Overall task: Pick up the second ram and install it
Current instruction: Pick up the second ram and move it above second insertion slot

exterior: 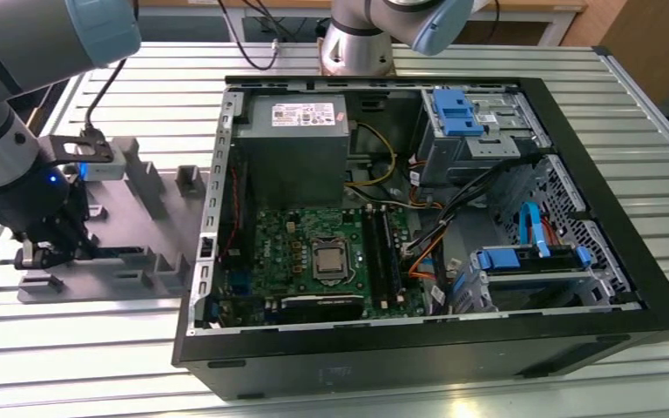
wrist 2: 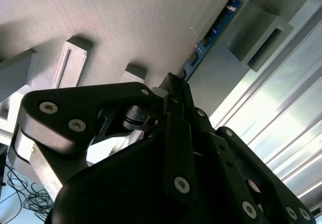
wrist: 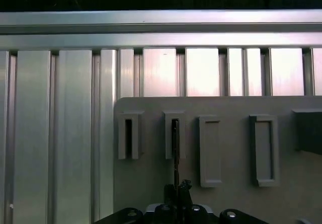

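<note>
The black, jointed gripper (wrist 2: 173,85) is pinched narrow on one end of the second ram (wrist 2: 211,32), a thin blue circuit-board stick standing on edge in a slot of a matte grey ribbed holder (exterior: 178,213). In the exterior view, the holder lies on the ridged aluminium table (exterior: 160,96), at nine o'clock from the open black computer case (exterior: 428,353).

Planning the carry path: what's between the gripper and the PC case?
Exterior view: only the grey holder fixture and its upright slot blocks, up to the PC case wall. Second wrist view: gripper shut on the second ram.
</note>
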Robot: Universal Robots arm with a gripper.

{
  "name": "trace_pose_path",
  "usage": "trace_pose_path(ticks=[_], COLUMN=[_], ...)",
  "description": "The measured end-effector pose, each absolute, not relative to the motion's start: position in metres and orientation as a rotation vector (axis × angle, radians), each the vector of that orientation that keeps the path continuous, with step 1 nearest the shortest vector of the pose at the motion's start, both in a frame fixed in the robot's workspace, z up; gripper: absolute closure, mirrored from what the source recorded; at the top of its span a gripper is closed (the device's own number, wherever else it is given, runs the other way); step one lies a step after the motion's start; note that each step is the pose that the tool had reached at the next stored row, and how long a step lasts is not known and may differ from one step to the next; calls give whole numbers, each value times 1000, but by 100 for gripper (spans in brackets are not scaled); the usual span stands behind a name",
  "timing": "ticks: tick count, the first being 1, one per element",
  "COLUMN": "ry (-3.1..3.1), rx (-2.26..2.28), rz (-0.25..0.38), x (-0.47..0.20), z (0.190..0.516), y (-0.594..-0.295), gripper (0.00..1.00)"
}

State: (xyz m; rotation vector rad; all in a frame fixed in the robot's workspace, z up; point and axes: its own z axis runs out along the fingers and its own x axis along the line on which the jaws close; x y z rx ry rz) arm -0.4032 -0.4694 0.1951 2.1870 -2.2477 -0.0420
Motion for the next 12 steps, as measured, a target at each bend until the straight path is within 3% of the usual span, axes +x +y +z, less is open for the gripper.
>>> trace_pose_path(ticks=[12], ry=[-2248], rx=[2187], rz=[-42], x=[-403], z=[200], y=[-469], gripper=[86])
